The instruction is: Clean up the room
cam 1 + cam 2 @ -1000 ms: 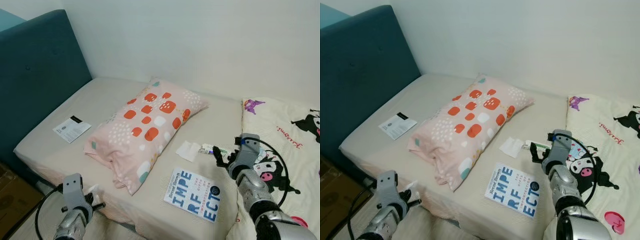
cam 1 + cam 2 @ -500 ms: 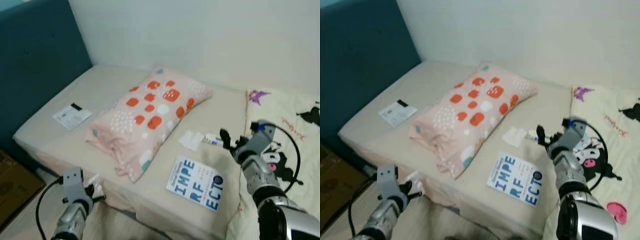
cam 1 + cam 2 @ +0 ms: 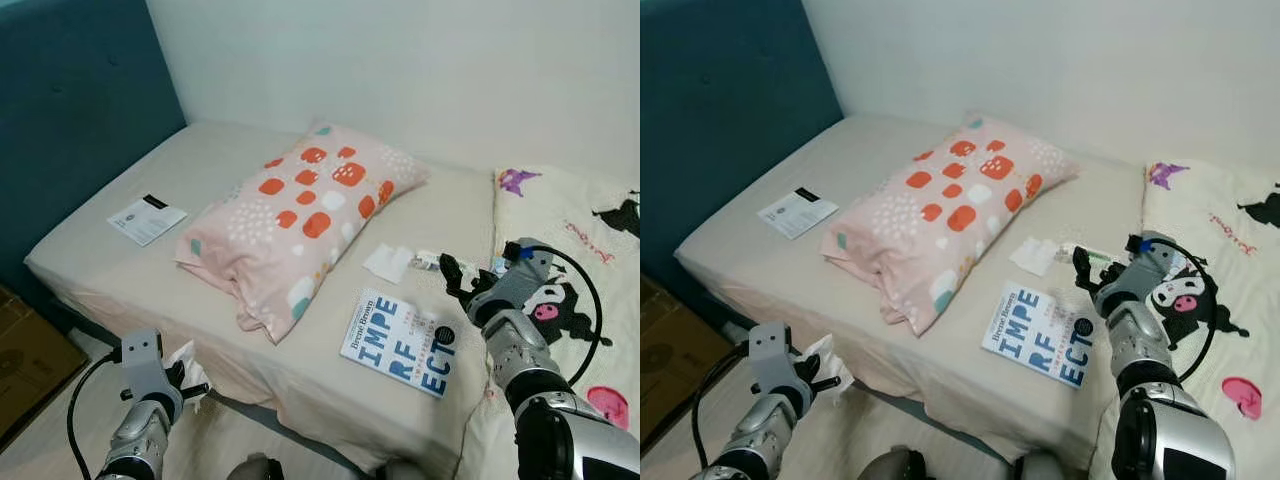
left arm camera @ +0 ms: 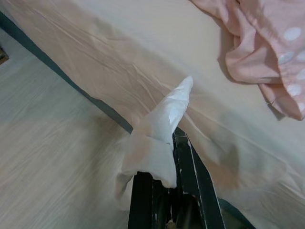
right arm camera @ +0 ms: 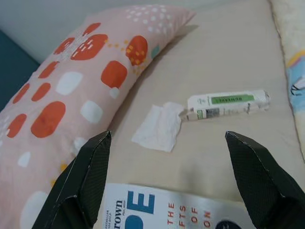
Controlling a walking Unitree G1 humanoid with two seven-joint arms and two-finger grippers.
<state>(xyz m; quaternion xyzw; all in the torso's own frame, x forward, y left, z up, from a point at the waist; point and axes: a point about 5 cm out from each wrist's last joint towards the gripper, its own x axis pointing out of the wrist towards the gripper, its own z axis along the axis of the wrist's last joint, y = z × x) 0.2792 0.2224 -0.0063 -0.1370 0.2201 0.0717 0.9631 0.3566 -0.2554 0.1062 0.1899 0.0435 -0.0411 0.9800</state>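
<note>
Advancing since the earlier frame, the right pincer [image 5: 167, 186] is hovering, fingers apart, over the tube [image 5: 228, 105] and tissue [image 5: 157, 128] lying mid-bed near the book [image 3: 400, 342]. Just off the bed's front edge, the left pincer [image 4: 164, 191] is gripping a white tissue wad [image 4: 157, 138].

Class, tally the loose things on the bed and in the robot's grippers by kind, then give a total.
Pillow: 1
Book: 1
Tube: 1
Leaflet: 1
Tissues: 2, one on the bed, one in the left gripper
Total: 6

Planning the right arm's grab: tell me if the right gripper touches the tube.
Apart. In the right wrist view the right gripper is open, with bare sheet between its fingers and the tube.
</note>
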